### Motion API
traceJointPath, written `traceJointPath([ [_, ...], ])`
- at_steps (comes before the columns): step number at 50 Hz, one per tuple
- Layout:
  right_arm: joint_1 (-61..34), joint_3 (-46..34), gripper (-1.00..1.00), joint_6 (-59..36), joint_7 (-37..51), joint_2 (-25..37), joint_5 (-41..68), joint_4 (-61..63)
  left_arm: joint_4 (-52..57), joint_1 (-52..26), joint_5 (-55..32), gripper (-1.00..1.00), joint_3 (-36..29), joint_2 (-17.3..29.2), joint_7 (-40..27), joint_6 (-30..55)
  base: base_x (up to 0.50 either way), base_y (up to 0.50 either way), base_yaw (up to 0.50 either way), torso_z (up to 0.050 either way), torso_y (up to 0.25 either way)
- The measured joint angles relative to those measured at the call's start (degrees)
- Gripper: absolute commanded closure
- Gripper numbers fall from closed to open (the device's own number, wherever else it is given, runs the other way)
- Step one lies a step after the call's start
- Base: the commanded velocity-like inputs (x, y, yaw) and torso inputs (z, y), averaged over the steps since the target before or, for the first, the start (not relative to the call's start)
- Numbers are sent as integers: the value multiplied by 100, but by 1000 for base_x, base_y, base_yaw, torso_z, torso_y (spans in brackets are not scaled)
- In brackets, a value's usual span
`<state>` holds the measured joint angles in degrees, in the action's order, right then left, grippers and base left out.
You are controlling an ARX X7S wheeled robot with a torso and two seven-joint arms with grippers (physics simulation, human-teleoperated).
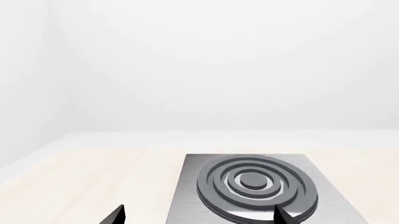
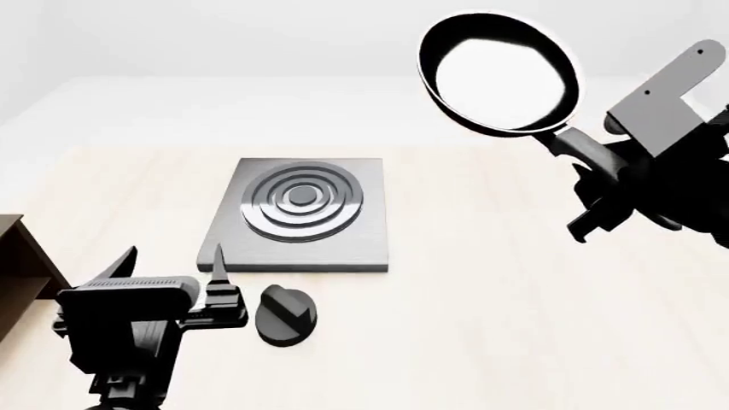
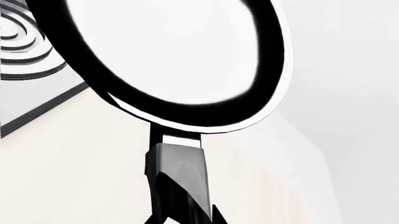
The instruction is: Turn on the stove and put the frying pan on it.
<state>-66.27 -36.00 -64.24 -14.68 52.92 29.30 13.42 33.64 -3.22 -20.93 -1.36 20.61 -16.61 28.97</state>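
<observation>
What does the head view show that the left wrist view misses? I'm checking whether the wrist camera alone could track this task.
Only the head view shows the frying pan held aloft by the right gripper, the knob and a brown shelf edge. Both views show the left gripper's open fingertips. Both show the stove on the table.
</observation>
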Motion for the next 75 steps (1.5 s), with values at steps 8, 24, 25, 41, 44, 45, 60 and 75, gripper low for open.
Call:
traceJointPath([
  [8,-151,-70,100,191,96,-382,-146,-282,34,12,-73,-100,4,13,41,-29,0,0,0,0,1],
  [24,-363,-305,100,606,297,-1180,-434,-956,67,10,-117,-100,-15,46,56,-71,0,0,0,1,2],
  [25,-380,-319,100,625,307,-1225,-448,-995,67,11,-117,-100,-17,47,56,-75,0,0,0,0,0],
  [41,-629,-498,100,883,444,-1870,-665,-1591,67,32,-130,-100,-54,69,84,-177,0,0,0,0,2],
  [44,-647,-524,100,931,451,-1964,-678,-1675,65,37,-141,-100,-56,72,95,-200,0,0,0,0,0],
  [45,-653,-534,100,947,453,-1995,-683,-1704,65,39,-144,-100,-57,73,98,-207,0,0,0,0,10],
  [60,-763,-720,100,1184,530,-2459,-836,-2187,55,71,-214,-100,-55,90,155,-316,0,0,0,1,1],
  [75,-827,-884,100,1465,604,-2926,-954,-2664,37,109,-281,-100,-49,111,208,-416,0,0,0,0,2],
])
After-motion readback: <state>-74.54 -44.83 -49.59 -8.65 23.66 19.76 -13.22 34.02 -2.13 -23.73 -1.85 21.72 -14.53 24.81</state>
